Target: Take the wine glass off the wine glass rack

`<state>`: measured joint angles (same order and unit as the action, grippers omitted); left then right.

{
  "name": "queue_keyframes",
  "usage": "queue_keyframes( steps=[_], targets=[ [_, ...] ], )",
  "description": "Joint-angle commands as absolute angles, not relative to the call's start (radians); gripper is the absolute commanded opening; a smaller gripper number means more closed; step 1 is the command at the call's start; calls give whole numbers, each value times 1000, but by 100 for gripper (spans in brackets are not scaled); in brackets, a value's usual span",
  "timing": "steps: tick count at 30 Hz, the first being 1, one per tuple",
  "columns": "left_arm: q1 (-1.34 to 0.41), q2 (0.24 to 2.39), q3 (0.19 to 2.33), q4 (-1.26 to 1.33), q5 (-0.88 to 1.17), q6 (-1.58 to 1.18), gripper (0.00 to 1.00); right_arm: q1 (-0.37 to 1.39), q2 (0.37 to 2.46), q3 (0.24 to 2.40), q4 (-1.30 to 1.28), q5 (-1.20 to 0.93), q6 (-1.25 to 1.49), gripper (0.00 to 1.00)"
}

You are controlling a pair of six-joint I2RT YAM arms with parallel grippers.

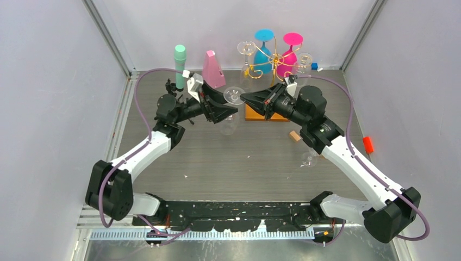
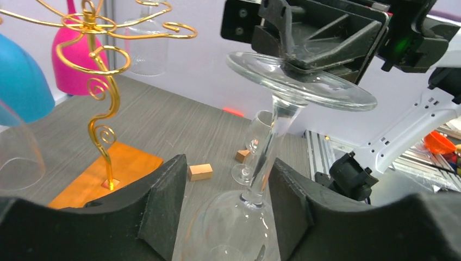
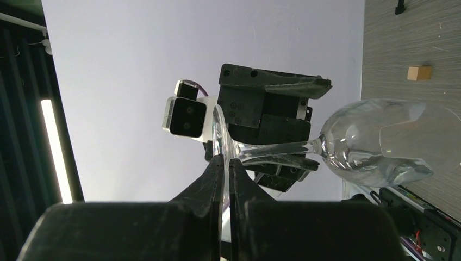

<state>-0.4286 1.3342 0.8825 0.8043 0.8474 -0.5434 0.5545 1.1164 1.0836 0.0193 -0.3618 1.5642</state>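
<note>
straddling the stem, left claw (image 2: 227, 179) gapes; right claw (image 3: 225, 163) pinches clear wine glass (image 3: 380, 141) foot.

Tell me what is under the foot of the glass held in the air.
The stem and bowl of that wine glass hang below, the stem between the fingers of the left gripper, above the grey table. Gripper and bowl cover the spot right beneath.

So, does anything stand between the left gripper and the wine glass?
Nothing visible does. The wine glass has its stem inside the left gripper, jaws open either side; the right gripper pinches its foot.
</note>
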Motion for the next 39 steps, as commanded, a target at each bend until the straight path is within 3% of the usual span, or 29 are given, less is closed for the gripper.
queue_keyframes(
  steps=[1,7,10,13,15,18,21,28,31,39],
  targets=[
    [-441,1374,931,884,889,-554,53,558,1128,1105,120,-420,1599,0],
    [-442,1397,955,877,910,-559,29,558,1164,1121,85,-443,1580,0],
    [-441,1408,970,861,919,-560,1,558,1176,1132,74,-450,1563,0],
    [-442,1410,970,860,914,-563,0,558,1183,1147,69,-454,1533,0],
    [-441,1399,970,844,892,-551,0,558,1180,1154,64,-453,1490,14],
    [-442,1355,996,714,838,-472,0,558,1141,1137,37,-395,1422,49],
    [-442,1286,1017,571,714,-410,0,559,1055,1099,-30,-305,1321,70],
    [-442,1196,1081,505,384,-547,0,559,927,982,23,-166,1181,78],
    [-442,1168,1145,437,292,-639,0,558,929,931,124,-207,1169,78],
    [-442,1048,1069,427,-38,-945,0,579,1025,905,447,-371,1208,78]
  ],
)
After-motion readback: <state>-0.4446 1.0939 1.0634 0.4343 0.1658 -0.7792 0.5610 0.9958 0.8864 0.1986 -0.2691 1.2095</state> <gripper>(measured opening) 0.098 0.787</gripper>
